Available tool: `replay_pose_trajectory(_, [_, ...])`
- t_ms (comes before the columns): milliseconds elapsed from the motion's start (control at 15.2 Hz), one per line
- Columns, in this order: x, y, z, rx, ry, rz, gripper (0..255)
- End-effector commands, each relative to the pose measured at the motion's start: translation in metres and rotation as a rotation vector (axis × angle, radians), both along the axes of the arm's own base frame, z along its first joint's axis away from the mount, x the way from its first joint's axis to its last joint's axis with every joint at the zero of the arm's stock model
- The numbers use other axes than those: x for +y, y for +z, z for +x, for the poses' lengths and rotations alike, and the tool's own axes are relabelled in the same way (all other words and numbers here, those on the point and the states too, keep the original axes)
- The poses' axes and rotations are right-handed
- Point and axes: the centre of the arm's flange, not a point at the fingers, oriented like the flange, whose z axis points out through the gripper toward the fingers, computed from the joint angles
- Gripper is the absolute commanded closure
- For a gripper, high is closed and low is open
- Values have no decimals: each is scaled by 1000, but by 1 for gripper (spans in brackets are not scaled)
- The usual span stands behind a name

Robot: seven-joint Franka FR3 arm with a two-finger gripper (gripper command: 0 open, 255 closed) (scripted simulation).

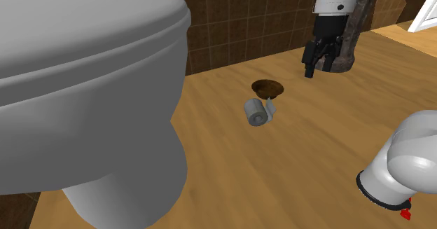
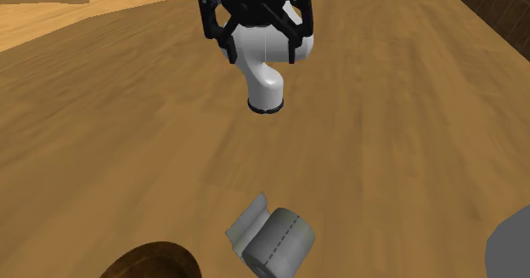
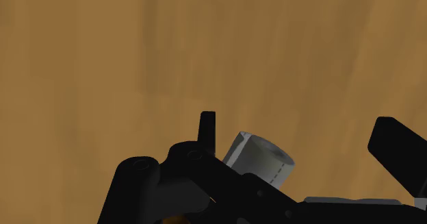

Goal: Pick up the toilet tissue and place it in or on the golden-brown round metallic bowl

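Shoulder view: hand (image 1: 317, 68) hangs in the air with its fingers spread, gripping nothing.
Toilet tissue (image 1: 258, 112) lies on its side on the wooden floor (image 1: 315, 164), just beside the brown round bowl (image 1: 268, 88), near a big grey toilet (image 1: 84, 87).

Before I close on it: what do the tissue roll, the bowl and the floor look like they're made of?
Toilet tissue roll: matte pale grey. The loose flap and dotted perforation line suggest soft paper, though it is drawn plain.
Bowl: dark brown with a dull finish. The look leaves metal or wood open.
Floor: wood, going by the warm tan colour and streaked grain.
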Motion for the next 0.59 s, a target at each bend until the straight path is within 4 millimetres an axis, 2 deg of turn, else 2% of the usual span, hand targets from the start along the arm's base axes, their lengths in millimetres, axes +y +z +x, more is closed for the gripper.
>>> replay_pose_trajectory(0, [0,0,0,0,0,0,0])
replay_pose_trajectory(528, [-12,-96,38,-33,-131,66,0])
